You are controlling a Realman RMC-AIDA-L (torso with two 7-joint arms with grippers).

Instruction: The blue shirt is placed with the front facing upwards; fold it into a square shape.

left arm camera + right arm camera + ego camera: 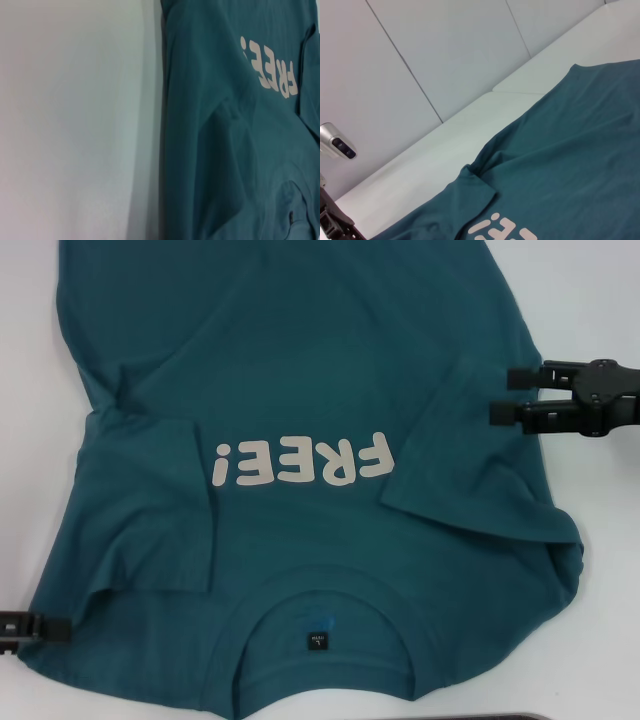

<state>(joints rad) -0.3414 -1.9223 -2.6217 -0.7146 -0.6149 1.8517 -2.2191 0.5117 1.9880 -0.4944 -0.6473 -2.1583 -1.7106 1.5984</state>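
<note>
Three cameras on one shirt: one from above, two from the wrists.

The head view looks steeply down at the blue shirt [300, 390] on the white table [600, 300], close enough that the cloth runs past the frame's top and bottom edges; its lettering [300, 460] reads upside down. The left wrist view looks nearly straight down from close by, half on bare table [75, 120], half on shirt [225, 150]. The right wrist view looks low and slantwise across the shirt [570, 150] toward the wall panels [445, 50]. All three share the lettering.
</note>
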